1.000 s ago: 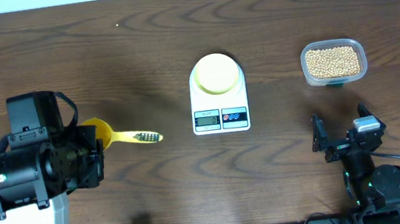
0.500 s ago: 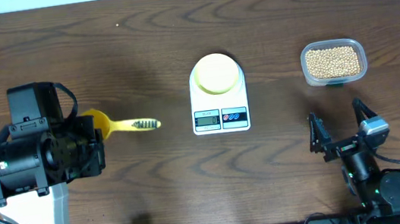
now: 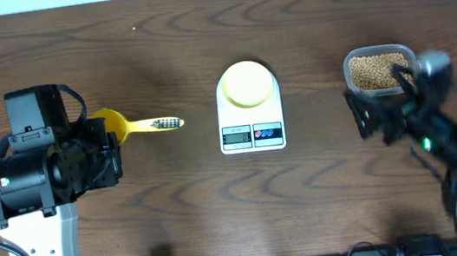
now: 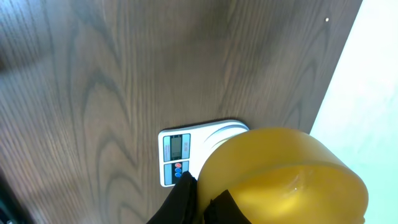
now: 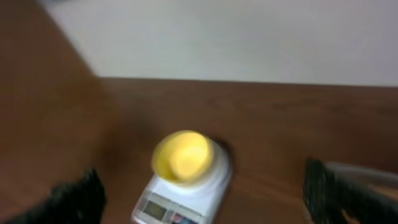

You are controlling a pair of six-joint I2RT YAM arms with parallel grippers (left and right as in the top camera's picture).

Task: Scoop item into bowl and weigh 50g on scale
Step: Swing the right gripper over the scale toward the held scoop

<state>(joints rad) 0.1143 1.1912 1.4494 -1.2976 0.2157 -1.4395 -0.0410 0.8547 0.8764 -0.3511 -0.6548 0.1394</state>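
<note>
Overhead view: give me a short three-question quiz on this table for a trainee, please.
1. True or false: the bowl sits on the scale.
2. Where are the beans? A, in the bowl; B, in the clear tub; C, loose on the table.
3. Fill in: the left tool is shut on the yellow ____.
Key: 1 true; 2 B; 3 scoop.

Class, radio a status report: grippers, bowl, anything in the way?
Left gripper shut on yellow scoop. Right gripper open by tub of beans. Bowl empty on scale. Nothing between scoop and scale.
</note>
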